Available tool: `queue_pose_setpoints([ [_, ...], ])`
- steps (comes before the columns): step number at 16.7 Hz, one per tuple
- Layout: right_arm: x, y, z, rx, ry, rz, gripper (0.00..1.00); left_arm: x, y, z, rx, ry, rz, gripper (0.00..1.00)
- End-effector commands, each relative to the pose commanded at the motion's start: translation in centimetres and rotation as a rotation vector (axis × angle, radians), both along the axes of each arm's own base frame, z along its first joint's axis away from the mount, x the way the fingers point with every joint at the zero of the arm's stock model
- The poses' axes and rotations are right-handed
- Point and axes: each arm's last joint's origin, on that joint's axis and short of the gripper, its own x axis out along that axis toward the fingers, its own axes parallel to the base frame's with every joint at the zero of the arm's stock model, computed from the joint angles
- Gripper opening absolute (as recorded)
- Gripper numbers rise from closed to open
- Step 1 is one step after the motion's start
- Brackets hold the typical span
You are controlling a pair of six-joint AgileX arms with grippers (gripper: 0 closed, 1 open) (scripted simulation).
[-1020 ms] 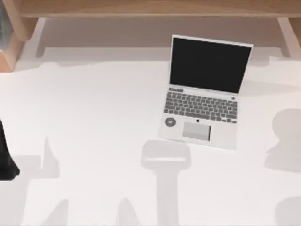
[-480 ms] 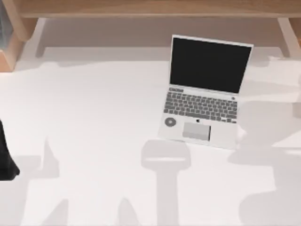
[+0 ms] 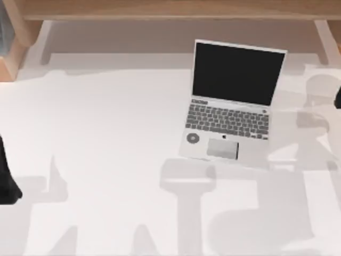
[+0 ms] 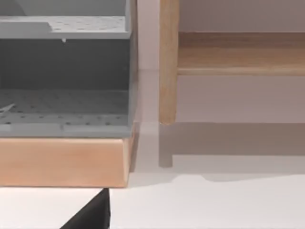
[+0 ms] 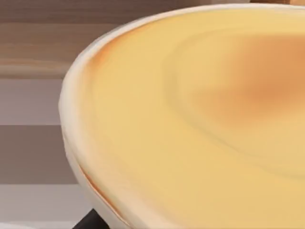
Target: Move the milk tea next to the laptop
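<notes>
Along the near edge of the white surface [image 3: 106, 133] lie only grey shadows, thickest toward the near right corner. At the left edge, a little nearer than the middle, the left arm [image 3: 7, 178] is parked. A dark tip of its end effector [image 4: 93, 217] pokes over the surface in the left wrist view, and I cannot tell how far open it is.

The milk tea [image 5: 200, 124] sits hard up against the right wrist camera: a yellow-orange top (darker orange toward one side) inside a pale rim. A dark piece of the right end effector [image 5: 88, 222] peeks out just under that rim. Whether it has hold of the cup, or how wide it stands, cannot be told, nor where over the surface the cup is.

The laptop [image 3: 229, 106] stands right of centre, toward the far edge, lid open, black screen facing the near side, with its sticker [image 3: 193, 138] left of the trackpad [image 3: 222, 148]. A sliver of the right arm [image 3: 338, 98] shows at the right edge, level with the keyboard.

Beyond the far edge runs a wooden frame [image 3: 160, 9]. Near the far left corner a grey perforated rack [image 4: 62, 71] sits on a wooden base beside a post [image 4: 168, 62].
</notes>
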Motion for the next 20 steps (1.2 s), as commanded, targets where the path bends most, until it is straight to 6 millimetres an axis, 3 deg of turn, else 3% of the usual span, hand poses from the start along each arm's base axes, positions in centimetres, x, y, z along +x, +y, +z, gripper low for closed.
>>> queue_pose_setpoints([
  [9,-1.1,6.1,-0.5,0.004,0.101,-0.001,0.0,0.0,0.0,0.0,0.0,0.0,0.0,1.0],
  [20,-1.2,6.6,-0.7,0.007,0.098,-0.003,0.0,0.0,0.0,0.0,0.0,0.0,0.0,1.0],
])
